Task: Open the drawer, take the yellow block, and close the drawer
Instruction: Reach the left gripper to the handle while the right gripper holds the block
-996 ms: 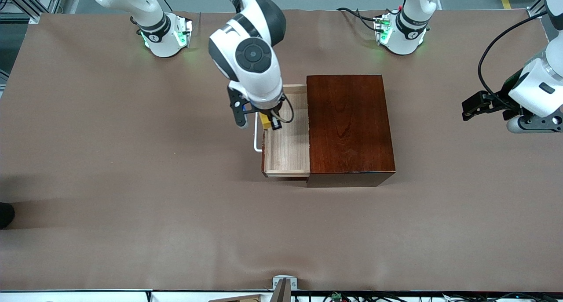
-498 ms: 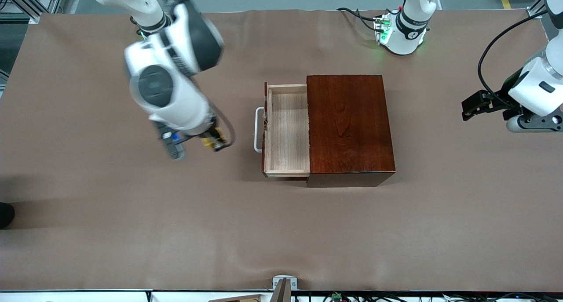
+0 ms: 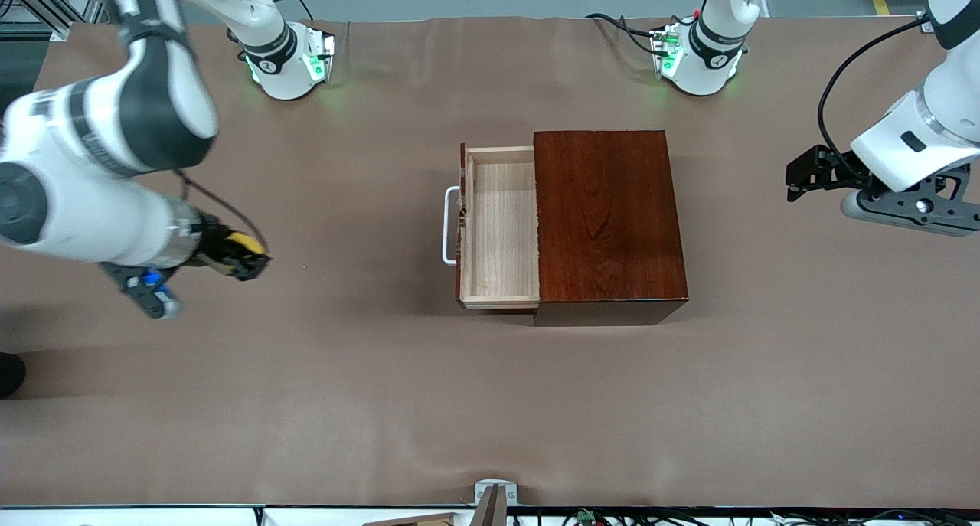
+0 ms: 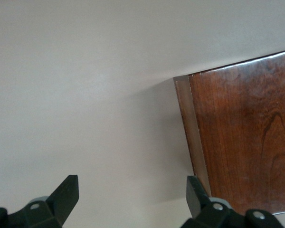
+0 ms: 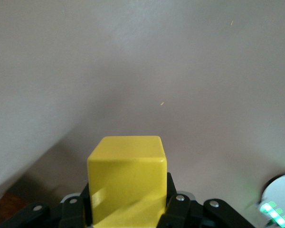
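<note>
Worktop point(image 3: 490, 403) carries a mahogany box point(image 3: 609, 216) mid-surface, its drawer point(image 3: 498, 227) pulled out toward the right arm's end. Right end effector point(image 3: 246, 259), over that end of the worktop, pinches the yellow block point(image 5: 127, 180). Left end effector point(image 4: 133, 199) waits spread wide, holding nothing, over the left arm's end.

Bright yellow block point(image 5: 127, 178), pale wood-grained drawer point(image 3: 501, 227), white handle point(image 3: 447, 226), glossy mahogany box point(image 3: 609, 216)
</note>
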`<action>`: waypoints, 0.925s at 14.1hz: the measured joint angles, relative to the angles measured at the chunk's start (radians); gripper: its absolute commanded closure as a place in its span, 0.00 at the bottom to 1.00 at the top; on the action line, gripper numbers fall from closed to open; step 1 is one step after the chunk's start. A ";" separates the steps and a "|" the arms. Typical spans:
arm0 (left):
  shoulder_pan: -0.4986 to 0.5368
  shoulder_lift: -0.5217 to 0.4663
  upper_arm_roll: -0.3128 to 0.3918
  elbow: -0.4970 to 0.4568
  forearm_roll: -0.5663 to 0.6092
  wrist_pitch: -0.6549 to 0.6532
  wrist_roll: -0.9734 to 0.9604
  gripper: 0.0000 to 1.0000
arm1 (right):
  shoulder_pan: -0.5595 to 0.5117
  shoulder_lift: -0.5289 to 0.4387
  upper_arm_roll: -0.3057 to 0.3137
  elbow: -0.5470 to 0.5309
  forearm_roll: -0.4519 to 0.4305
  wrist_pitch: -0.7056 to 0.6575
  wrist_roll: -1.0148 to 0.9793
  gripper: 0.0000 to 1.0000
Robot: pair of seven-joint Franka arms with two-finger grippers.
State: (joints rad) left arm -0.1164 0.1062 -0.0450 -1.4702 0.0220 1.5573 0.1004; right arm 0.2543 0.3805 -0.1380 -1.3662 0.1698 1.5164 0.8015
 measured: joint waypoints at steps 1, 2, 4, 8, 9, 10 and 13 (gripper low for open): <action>-0.001 0.002 -0.012 0.000 0.000 0.000 0.012 0.00 | -0.029 0.000 0.000 -0.014 0.000 0.002 -0.066 0.98; -0.002 0.004 -0.036 0.000 0.000 0.000 0.024 0.00 | -0.057 0.000 0.000 -0.030 0.000 0.008 -0.131 0.98; -0.008 0.004 -0.107 0.005 -0.007 0.001 0.062 0.00 | -0.106 0.000 0.000 -0.068 0.000 0.035 -0.258 0.97; -0.024 0.016 -0.261 0.017 -0.076 0.006 0.117 0.00 | -0.185 0.002 0.000 -0.195 -0.001 0.138 -0.535 0.96; -0.027 0.035 -0.311 0.022 -0.082 0.019 0.118 0.00 | -0.201 0.003 0.000 -0.217 -0.001 0.149 -0.594 0.96; -0.032 0.064 -0.362 0.033 -0.083 0.035 0.118 0.00 | -0.213 0.004 0.000 -0.231 -0.001 0.155 -0.641 0.95; -0.095 0.172 -0.434 0.089 -0.083 0.089 0.134 0.00 | -0.223 0.012 0.001 -0.254 -0.024 0.194 -0.719 0.94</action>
State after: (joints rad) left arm -0.2118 0.2779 -0.4792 -1.3811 -0.0608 1.6460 0.2348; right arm 0.0316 0.3928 -0.1368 -1.6204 0.1454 1.7100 0.0827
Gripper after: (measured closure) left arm 0.000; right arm 0.441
